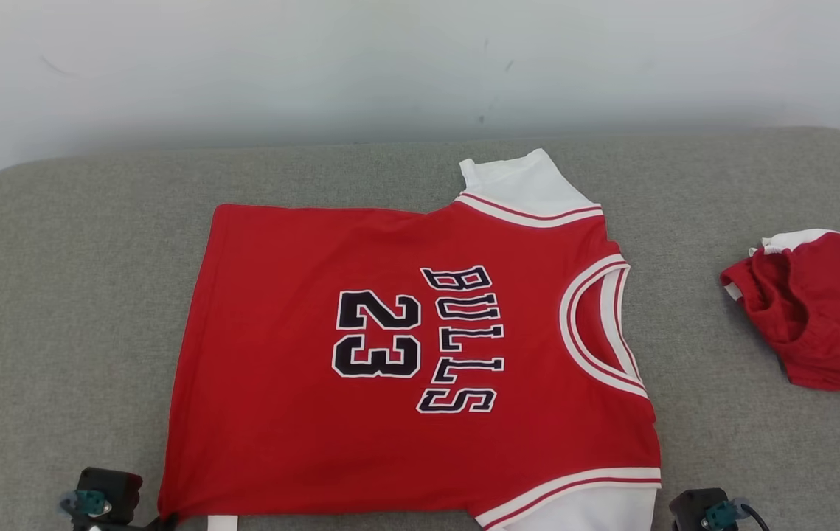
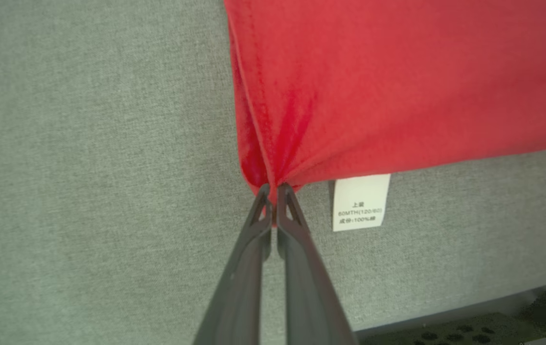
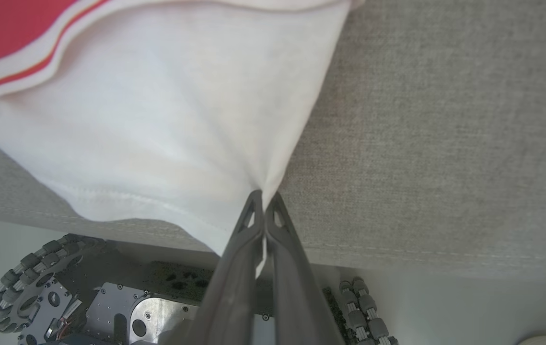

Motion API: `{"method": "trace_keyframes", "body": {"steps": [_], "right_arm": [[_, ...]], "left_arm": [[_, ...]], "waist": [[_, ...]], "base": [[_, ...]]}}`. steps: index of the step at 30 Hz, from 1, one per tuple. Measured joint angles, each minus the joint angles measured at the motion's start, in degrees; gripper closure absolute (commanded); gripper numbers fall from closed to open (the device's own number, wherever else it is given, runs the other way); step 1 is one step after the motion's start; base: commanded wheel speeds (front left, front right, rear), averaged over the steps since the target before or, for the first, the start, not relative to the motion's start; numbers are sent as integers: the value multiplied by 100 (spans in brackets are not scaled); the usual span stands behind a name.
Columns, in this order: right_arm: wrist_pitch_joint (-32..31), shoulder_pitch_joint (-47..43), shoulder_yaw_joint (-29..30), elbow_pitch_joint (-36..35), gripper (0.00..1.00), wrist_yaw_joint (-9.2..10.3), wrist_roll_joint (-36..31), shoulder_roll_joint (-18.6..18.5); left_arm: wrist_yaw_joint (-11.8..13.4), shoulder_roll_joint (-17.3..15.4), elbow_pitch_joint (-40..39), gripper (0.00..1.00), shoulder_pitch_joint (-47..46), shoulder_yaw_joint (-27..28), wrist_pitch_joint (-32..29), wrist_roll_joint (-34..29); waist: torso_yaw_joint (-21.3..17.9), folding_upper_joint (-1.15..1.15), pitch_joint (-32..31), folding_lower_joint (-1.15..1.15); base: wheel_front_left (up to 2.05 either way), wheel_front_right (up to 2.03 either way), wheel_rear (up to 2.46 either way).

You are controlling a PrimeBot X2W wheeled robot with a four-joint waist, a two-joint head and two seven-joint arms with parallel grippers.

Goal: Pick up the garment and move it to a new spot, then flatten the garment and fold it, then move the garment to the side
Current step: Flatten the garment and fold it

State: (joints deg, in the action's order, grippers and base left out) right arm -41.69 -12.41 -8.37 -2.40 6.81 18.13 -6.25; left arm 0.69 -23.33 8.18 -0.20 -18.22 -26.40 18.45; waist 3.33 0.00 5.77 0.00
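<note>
The garment point(image 1: 420, 346), a red jersey with white sleeves and "BULLS 23" on it, lies spread flat on the grey cushion point(image 1: 58, 295), neck hole to the right. My left gripper point(image 2: 273, 188) is shut on its red bottom corner point(image 2: 268, 177) next to a white care label point(image 2: 360, 202); in the head view that wrist point(image 1: 106, 501) sits at the lower left. My right gripper point(image 3: 263, 195) is shut on the edge of the white sleeve point(image 3: 157, 120) near the cushion's front edge; that wrist point(image 1: 707, 509) sits at the lower right.
A second red garment point(image 1: 818, 310) lies bunched at the right side of the cushion. A pale wall point(image 1: 420, 66) stands behind. Below the cushion's front edge the robot's wheeled base point(image 3: 38, 282) shows.
</note>
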Motion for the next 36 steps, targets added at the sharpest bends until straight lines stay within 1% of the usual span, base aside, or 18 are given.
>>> {"method": "trace_keyframes", "body": {"steps": [1,2,3,4,16,17,18,19,20,21,22,25,32,36], "right_arm": [[-1,0,-2,0,100,0,0,1],[-5,0,-7,0,100,0,0,3],[-14,0,-10,-1,100,0,0,3],[-15,0,-19,-1,100,0,0,7],[-16,2,-38,-21,100,0,1,18],[-16,3,-38,-21,100,0,1,18],[-18,3,-40,-22,100,0,1,19],[-18,3,-40,-23,100,0,1,20],[-18,3,-40,-26,100,0,2,21],[-18,3,-40,-29,100,0,2,22],[-18,3,-40,-30,100,0,1,23],[-18,4,-41,-35,100,0,2,27],[-16,5,13,-79,100,0,140,42],[49,9,215,-366,100,-1,433,93]], "left_arm": [[11,2,-4,54,0,-1,-13,3],[34,3,-10,35,0,-1,-18,21],[33,4,-15,11,0,-2,-32,24],[33,4,-20,0,0,-3,-42,24],[32,-23,-25,0,3,9,-209,77],[31,-25,-24,6,3,15,-216,87],[30,-30,-24,22,3,21,-231,89],[29,-32,-24,47,3,25,-231,97],[25,-33,-24,56,3,26,-231,110],[23,-34,-25,62,4,26,-231,119],[22,-34,-26,79,4,27,-231,119],[-21,-38,-26,100,4,27,-240,127],[-26,-67,-70,100,4,51,-282,162],[-16,-100,-240,100,2,99,-281,162]], "waist": [[0,0,6,0],[-1,0,12,0],[-3,0,18,0],[-6,0,24,0],[-44,0,75,0],[-46,0,78,0],[-48,0,81,0],[-50,0,85,0],[-51,0,89,0],[-52,0,93,0],[-53,0,97,0],[-56,0,109,0],[-58,0,119,0],[-54,0,109,0]], "base": [[0,0,0],[0,0,0],[0,0,0],[0,0,0],[0,0,0],[0,0,0],[0,0,0],[0,0,0],[0,0,0],[0,0,0],[0,0,0],[0,0,0],[0,0,0],[0,0,0]]}}
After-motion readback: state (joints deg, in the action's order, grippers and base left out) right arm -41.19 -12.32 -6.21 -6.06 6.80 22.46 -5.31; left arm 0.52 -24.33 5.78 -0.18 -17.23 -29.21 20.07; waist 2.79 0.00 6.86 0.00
